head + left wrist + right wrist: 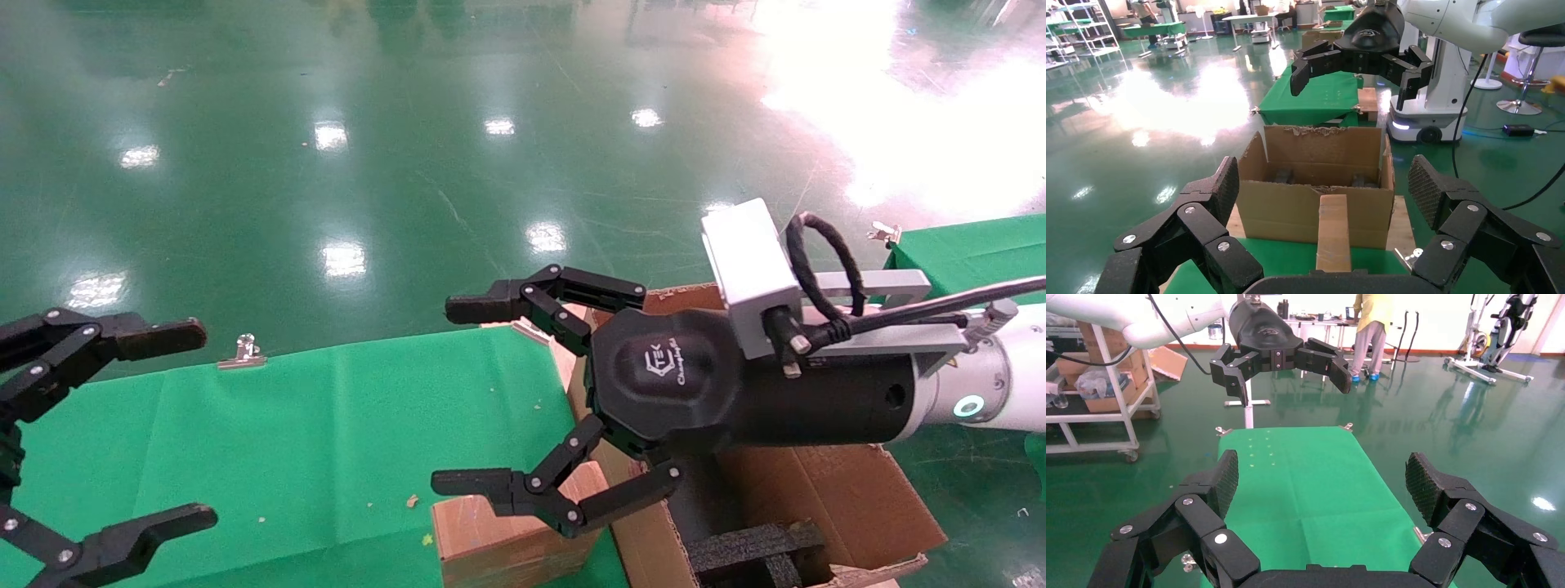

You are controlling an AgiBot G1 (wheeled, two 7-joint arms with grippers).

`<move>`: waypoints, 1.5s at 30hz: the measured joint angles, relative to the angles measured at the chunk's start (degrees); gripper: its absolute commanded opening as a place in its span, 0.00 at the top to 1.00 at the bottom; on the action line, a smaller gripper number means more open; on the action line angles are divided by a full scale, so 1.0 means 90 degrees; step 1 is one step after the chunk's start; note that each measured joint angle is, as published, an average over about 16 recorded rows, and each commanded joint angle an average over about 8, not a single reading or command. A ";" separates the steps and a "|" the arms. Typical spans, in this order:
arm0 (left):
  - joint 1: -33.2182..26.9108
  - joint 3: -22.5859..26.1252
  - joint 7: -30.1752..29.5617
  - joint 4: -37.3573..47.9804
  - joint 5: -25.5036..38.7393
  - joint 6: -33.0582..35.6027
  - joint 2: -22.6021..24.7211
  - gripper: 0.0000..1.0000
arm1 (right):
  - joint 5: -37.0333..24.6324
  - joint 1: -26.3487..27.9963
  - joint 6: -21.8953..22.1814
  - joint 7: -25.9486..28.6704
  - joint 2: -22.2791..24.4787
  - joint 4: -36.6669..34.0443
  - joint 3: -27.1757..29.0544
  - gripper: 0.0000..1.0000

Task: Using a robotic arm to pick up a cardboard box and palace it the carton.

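Cardboard box: lower part cut off by head view's edge, top partly behind right pincer. Carton largely hidden by arm.

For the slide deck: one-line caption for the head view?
Right gripper open above the cardboard box beside the carton, left gripper open over the green-covered table.

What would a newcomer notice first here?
The right gripper first: jaws wide open, hanging over the green table beside the open carton. Below it, the small cardboard box stands on the table against the carton. The left gripper, also open, waits far left.
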 measured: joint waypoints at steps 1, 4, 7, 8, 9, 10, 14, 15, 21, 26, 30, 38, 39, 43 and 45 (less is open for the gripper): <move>0.0000 0.0000 0.0000 0.0000 0.0000 0.0000 0.0000 0.00 | 0.0000 0.0000 0.0000 0.0000 0.0000 0.0000 0.0000 0.00; 0.0000 0.0000 0.0000 0.0000 0.0000 0.0000 0.0000 0.00 | 0.0000 0.0000 0.0000 0.0000 0.0000 0.0000 0.0000 0.00; 0.0000 0.0000 0.0000 0.0000 0.0000 0.0000 0.0000 0.00 | 0.0000 0.0000 0.0000 0.0000 0.0000 0.0000 0.0000 0.00; 0.0000 0.0000 0.0000 0.0000 0.0000 0.0000 0.0000 0.00 | 0.0000 0.0000 0.0000 0.0000 0.0000 0.0000 0.0000 0.00; 0.0000 0.0000 0.0000 0.0000 0.0000 0.0000 0.0000 0.00 | 0.0000 0.0000 0.0000 0.0000 0.0000 0.0000 0.0000 0.00; 0.0000 0.0000 0.0000 0.0000 0.0000 0.0000 0.0000 0.00 | 0.0000 0.0000 0.0000 0.0000 0.0000 0.0000 0.0000 0.00; 0.0000 0.0000 0.0000 0.0000 0.0000 0.0000 0.0000 0.00 | 0.0000 0.0000 0.0000 0.0000 0.0000 0.0000 0.0000 0.00; 0.0000 0.0000 0.0000 0.0000 0.0000 0.0000 0.0000 0.00 | 0.0000 0.0000 0.0000 0.0000 0.0000 0.0000 0.0000 0.00; 0.0000 0.0000 0.0000 0.0000 0.0000 0.0000 0.0000 0.58 | 0.0000 -0.0002 -0.0002 -0.0001 -0.0001 0.0000 0.0003 0.00; 0.0000 0.0000 0.0000 0.0000 0.0000 0.0000 0.0000 1.00 | -0.0004 -0.0003 -0.0005 0.0001 0.0001 -0.0006 0.0000 0.00; 0.0000 0.0001 0.0001 0.0001 0.0000 0.0000 0.0000 1.00 | -0.0101 0.0046 -0.0046 0.0031 0.0030 -0.0015 -0.0047 0.00; -0.0002 0.0003 0.0002 0.0003 -0.0001 0.0001 0.0000 1.00 | -0.0680 0.0446 -0.0293 0.0232 0.0093 -0.0073 -0.0407 0.00; -0.0002 0.0003 0.0002 0.0003 -0.0001 0.0001 0.0000 1.00 | -0.0786 0.0524 -0.0332 0.0267 0.0100 -0.0080 -0.0487 0.00; -0.0003 0.0004 0.0003 0.0004 -0.0002 0.0001 0.0000 1.00 | -0.1254 0.0905 -0.0482 0.0397 0.0106 -0.0105 -0.0904 0.00; -0.0003 0.0005 0.0003 0.0004 -0.0002 0.0001 0.0000 1.00 | -0.1486 0.1116 -0.0540 0.0437 0.0084 -0.0125 -0.1152 0.00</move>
